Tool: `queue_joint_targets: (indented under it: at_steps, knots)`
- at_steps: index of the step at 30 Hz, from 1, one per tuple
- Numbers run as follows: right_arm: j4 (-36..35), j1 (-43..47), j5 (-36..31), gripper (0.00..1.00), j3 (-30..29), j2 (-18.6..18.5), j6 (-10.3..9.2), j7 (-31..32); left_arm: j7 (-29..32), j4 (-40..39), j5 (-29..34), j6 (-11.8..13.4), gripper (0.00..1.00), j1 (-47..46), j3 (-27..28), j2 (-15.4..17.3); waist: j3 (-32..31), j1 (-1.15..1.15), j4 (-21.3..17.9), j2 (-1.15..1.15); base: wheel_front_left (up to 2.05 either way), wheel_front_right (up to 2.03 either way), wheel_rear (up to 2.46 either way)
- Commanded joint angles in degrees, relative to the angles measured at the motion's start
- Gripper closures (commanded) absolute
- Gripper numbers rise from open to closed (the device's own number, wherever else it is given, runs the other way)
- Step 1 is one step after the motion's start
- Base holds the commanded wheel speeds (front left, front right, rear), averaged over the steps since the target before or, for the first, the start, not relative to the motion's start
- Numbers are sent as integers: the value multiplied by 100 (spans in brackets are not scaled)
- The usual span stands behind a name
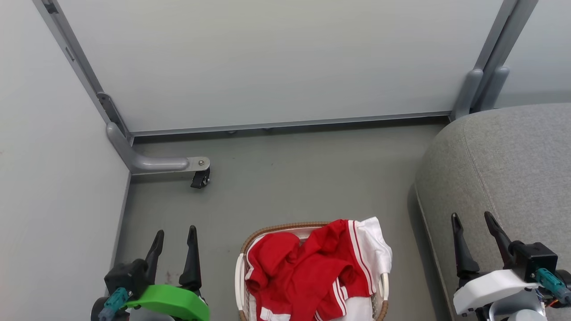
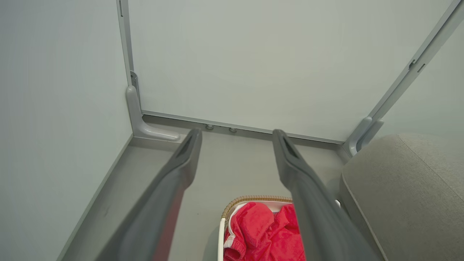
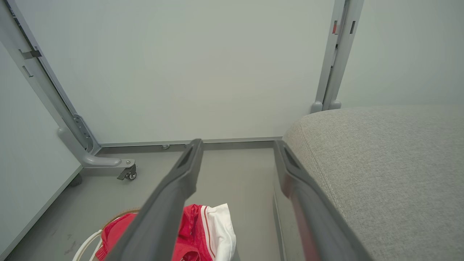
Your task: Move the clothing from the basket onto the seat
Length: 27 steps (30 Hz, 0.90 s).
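**Clothing heaped in basket; both grippers open, empty**

The clothing (image 1: pixel 308 267) lies crumpled in the basket (image 1: pixel 276 228), red folds piled above the rim, with a white panel and thin white stripes draped over the basket's right side. The basket stands on the grey floor (image 1: pixel 290 178), with the seat (image 1: pixel 513 169) near on its right and a strip of floor between them. The left gripper (image 1: pixel 176 230) hangs left of the basket, fingers spread apart, holding nothing. The right gripper (image 1: pixel 471 215) shows against the seat's left edge, fingers likewise apart and empty. Pale panels (image 1: pixel 276 58) wall in the floor behind, one foot ending in a caster (image 1: pixel 200 178).
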Motion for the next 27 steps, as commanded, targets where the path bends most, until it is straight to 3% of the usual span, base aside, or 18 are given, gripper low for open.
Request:
queue_joint_targets:
  at_steps: [1, 12, 27]
  knots:
    - [-4, 53, -130, 0, -3, -36, 0, -55, -51, 12, 108, -20, 0, 56, -14, 41, 0, 0, 2, 0, 0, 0, 0]
    - [-3, 95, -573, 0, 12, -41, -1, -161, -165, 106, 401, -43, 0, 52, -91, 45, 10, 0, 22, 0, 0, 0, 0]
    - [7, 83, -504, 0, 18, -41, -1, -163, -151, 188, 304, -57, 0, 2, -65, 43, 9, 0, 24, 0, 0, 0, 0]
